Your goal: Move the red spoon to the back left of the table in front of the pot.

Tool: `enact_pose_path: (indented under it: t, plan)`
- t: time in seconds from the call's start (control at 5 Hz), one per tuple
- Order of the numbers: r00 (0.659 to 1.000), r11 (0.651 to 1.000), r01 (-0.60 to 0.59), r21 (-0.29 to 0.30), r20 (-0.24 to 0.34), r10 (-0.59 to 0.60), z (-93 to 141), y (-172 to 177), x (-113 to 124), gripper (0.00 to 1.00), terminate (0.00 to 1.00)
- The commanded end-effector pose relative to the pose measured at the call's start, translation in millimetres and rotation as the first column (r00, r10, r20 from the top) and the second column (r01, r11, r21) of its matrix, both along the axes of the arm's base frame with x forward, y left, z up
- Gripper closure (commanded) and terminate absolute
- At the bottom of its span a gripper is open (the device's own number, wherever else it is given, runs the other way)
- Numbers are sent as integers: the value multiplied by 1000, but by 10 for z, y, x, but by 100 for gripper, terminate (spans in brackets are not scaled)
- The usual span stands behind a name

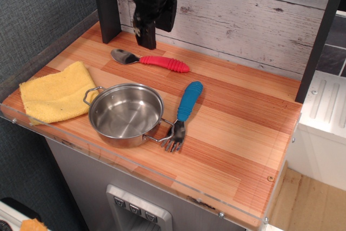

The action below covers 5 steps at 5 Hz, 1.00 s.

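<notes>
— Where is the red spoon (151,60)?

— Flat on the worktop (243,106), back left, just behind the pot (126,113), handle pointing right.

— And the fingers (145,40)?

— Empty, above the neck end of the spoon's handle, not touching; their spread I cannot tell. I'd retreat straight upward, so nothing nudges the spoon.

Bare planks of the table (238,117) lie open from 2 to 5 o'clock. The pot (125,113) and yellow cloth (55,91) fill 7 to 9 o'clock; the blue fork (184,113) sits centrally, the red spoon (151,60) at 11, beneath the gripper (146,39).
</notes>
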State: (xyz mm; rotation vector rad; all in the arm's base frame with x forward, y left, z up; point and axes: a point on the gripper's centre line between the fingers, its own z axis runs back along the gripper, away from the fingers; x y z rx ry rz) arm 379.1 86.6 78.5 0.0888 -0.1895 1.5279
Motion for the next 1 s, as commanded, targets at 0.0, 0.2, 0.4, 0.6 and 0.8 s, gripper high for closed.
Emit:
enact_pose_path:
  t: [0.0, 0.2, 0.4, 0.6, 0.8]
  plan:
    - [922, 925, 380, 10, -82, -378, 596, 14, -437, 0, 0]
    - [835, 837, 547, -15, -64, -547, 688, 255, -659, 0, 0]
    - [738, 738, 675, 16, 3, -675, 886, 455, -917, 0, 0]
    - [738, 738, 675, 16, 3, -675, 886, 455, -917, 0, 0]
    - [738, 738, 675, 16, 3, -675, 886, 455, -917, 0, 100]
